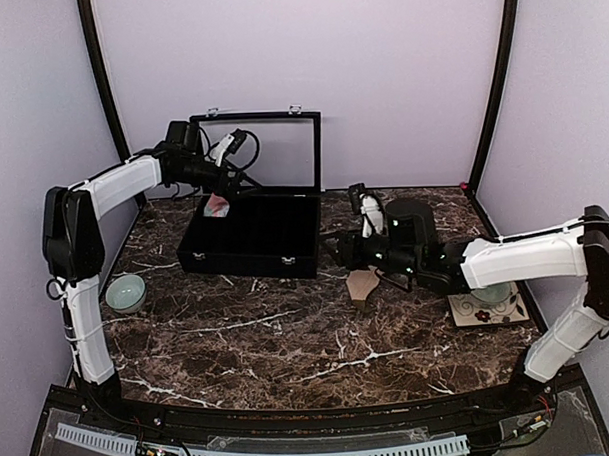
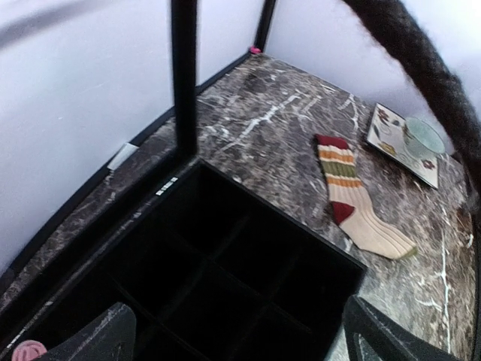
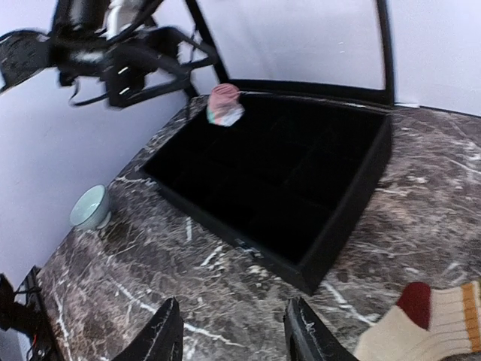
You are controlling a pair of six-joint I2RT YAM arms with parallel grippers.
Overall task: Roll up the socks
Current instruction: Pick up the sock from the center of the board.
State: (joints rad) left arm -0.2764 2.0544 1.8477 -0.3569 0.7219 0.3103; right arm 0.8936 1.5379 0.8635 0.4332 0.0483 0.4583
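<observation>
Left claw point(image 2: 239, 312): wide open, empty, above the black compartment box point(image 1: 248, 262), upper left of the overhead frame.
Right claw point(image 3: 233, 308): fingers parted, nothing between them, high over the table point(image 1: 288, 339), right of centre.
Pink sock point(image 3: 224, 104): bunched at the box's far left corner.
Tan striped sock point(image 2: 353, 195): flat on the table, right of the box, beside the right claw.

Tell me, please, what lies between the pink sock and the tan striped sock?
Right wrist view: after the pink sock come the black box's compartments and outer wall, then marble table, then the tan striped sock.
</observation>
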